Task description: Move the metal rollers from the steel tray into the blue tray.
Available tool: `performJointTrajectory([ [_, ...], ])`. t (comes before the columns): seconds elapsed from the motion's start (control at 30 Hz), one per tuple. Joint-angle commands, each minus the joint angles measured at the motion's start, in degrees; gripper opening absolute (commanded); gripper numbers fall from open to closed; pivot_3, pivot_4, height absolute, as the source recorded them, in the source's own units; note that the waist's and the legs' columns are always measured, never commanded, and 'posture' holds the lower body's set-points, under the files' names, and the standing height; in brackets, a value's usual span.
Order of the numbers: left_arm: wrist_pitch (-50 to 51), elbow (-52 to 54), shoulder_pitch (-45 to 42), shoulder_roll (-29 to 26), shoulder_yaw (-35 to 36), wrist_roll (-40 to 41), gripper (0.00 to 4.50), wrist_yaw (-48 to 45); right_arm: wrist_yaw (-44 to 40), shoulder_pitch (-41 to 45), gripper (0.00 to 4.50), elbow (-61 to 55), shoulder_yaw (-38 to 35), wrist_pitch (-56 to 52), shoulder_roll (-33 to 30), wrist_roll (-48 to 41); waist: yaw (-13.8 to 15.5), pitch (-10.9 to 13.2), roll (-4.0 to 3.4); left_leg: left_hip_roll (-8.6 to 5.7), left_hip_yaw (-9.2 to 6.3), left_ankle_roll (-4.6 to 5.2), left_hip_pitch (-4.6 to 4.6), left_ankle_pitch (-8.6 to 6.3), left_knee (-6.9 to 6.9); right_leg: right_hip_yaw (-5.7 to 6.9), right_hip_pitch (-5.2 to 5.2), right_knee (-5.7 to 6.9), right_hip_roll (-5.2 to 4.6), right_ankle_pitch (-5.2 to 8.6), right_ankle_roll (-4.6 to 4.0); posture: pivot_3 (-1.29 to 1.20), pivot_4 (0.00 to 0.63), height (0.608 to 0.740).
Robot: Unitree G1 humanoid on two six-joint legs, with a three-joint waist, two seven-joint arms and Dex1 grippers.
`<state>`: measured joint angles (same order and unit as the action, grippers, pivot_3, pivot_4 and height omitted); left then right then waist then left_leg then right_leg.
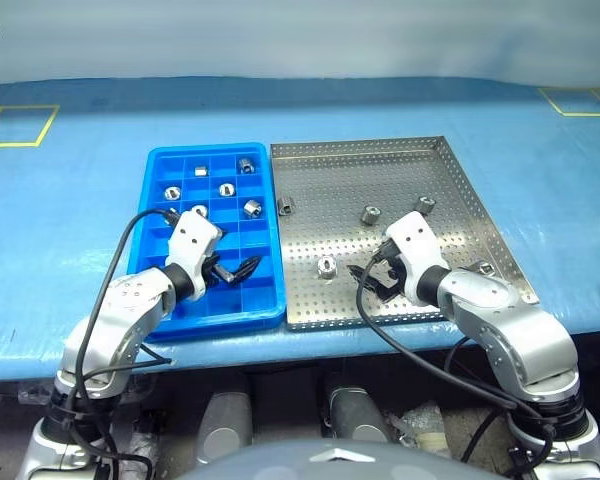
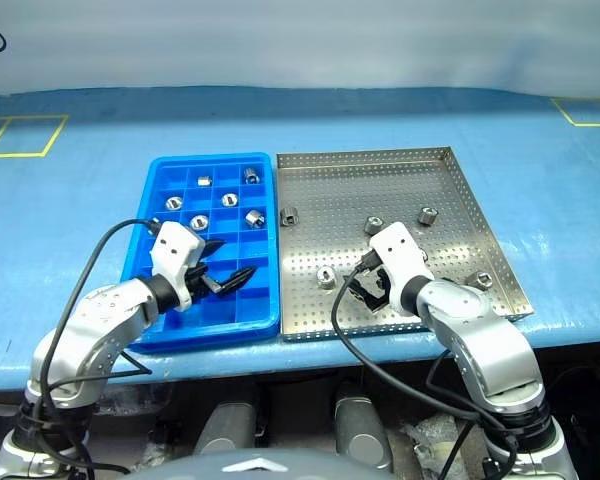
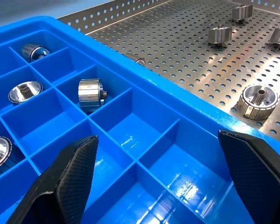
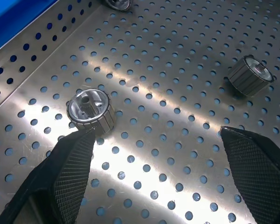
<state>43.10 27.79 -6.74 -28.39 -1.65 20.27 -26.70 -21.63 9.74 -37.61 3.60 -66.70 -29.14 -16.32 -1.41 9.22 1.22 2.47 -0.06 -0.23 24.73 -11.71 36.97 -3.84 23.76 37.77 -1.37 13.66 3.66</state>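
The blue tray (image 1: 208,152) lies left of the steel tray (image 1: 360,170), their long sides touching. Several metal rollers (image 1: 370,213) are scattered on the steel tray's perforated floor. Several more (image 1: 225,188) sit in the blue tray's far compartments. My left gripper (image 1: 235,270) hovers open over bare compartments in the near part of the blue tray, with one filled compartment (image 3: 90,94) just beyond it. My right gripper (image 1: 375,275) hangs open above the near part of the steel tray. One roller (image 4: 90,109) stands upright close by one of its fingertips (image 4: 70,158); another (image 4: 248,75) lies farther off.
Both trays rest on a blue-covered table whose front edge (image 1: 280,345) runs just below my grippers. Yellow tape squares (image 1: 15,125) mark the far corners. Black cables (image 1: 120,260) loop off both wrists.
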Motion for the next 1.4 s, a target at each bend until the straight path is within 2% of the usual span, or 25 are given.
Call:
performJointTrajectory([
  [0.03,-1.9,-0.7,-5.7,2.2,1.9,-0.5,4.47,2.5,0.6,0.1,4.5,-2.1,-0.2,0.5,-0.4,0.0,0.3,0.0,0.01,-0.01,-0.02,0.0,0.0,0.0,0.03,0.01,-0.02,0.0,0.0,-0.01,0.01,0.0,0.15,0.74],
  [0.23,-4.3,-13.6,-21.9,4.9,-1.9,-4.4,4.47,2.8,2.0,-0.4,4.5,-2.0,0.7,0.8,0.5,0.5,0.4,0.0,0.04,-0.09,-0.04,0.01,0.01,0.01,0.19,-0.01,-0.12,0.0,0.02,-0.09,0.16,-0.02,0.15,0.74],
  [0.4,-8.8,-35.3,-38.2,4.3,-9.9,-12.9,4.47,-1.0,3.9,-1.6,4.5,-2.4,0.7,1.0,2.2,0.7,0.0,0.1,0.11,-0.13,-0.2,0.05,0.13,-0.01,0.14,0.05,-0.03,0.03,0.11,-0.14,0.29,-0.05,0.15,0.74],
  [0.47,-12.4,-45.6,-44.8,3.1,-14.0,-15.3,4.47,-8.9,4.7,-2.6,4.5,-2.9,0.4,1.0,3.1,0.9,-0.2,0.1,0.11,-0.15,-0.17,0.05,0.13,-0.01,0.13,0.0,-0.04,0.03,0.09,-0.14,0.29,-0.06,0.15,0.74],
  [0.57,-16.4,-55.5,-50.9,3.3,-16.2,-17.1,4.47,-15.7,5.7,-3.7,4.5,-3.4,0.2,1.2,3.7,1.0,-1.1,0.1,0.1,-0.21,-0.12,0.07,0.17,-0.03,0.07,-0.04,0.0,-0.04,0.01,-0.12,0.31,-0.09,0.15,0.74],
  [0.77,-23.7,-68.2,-58.8,4.4,-22.4,-23.0,4.47,-27.8,8.0,-6.4,4.5,-5.1,-1.0,1.2,5.8,1.0,-2.3,0.1,0.1,-0.21,-0.17,0.13,0.44,-0.08,0.04,0.01,0.25,0.03,0.0,-0.11,0.44,-0.13,0.15,0.74],
  [1.03,-33.0,-82.5,-64.4,7.7,-28.5,-32.5,4.47,-35.2,9.7,-7.9,4.5,-5.6,-0.2,1.8,7.4,1.2,-3.3,0.1,0.1,-0.25,-0.16,0.14,0.78,-0.07,0.2,-0.05,0.59,0.13,-0.02,-0.15,0.59,-0.17,0.15,0.74],
  [1.4,-36.7,-96.9,-70.9,12.4,-29.9,-41.0,4.47,-31.2,11.9,-11.4,4.5,-6.7,1.1,3.7,9.8,2.0,-5.4,0.1,0.11,-0.27,-0.16,0.15,0.85,-0.08,0.25,-0.09,0.66,0.19,-0.02,-0.17,0.66,-0.23,0.15,0.74],
])
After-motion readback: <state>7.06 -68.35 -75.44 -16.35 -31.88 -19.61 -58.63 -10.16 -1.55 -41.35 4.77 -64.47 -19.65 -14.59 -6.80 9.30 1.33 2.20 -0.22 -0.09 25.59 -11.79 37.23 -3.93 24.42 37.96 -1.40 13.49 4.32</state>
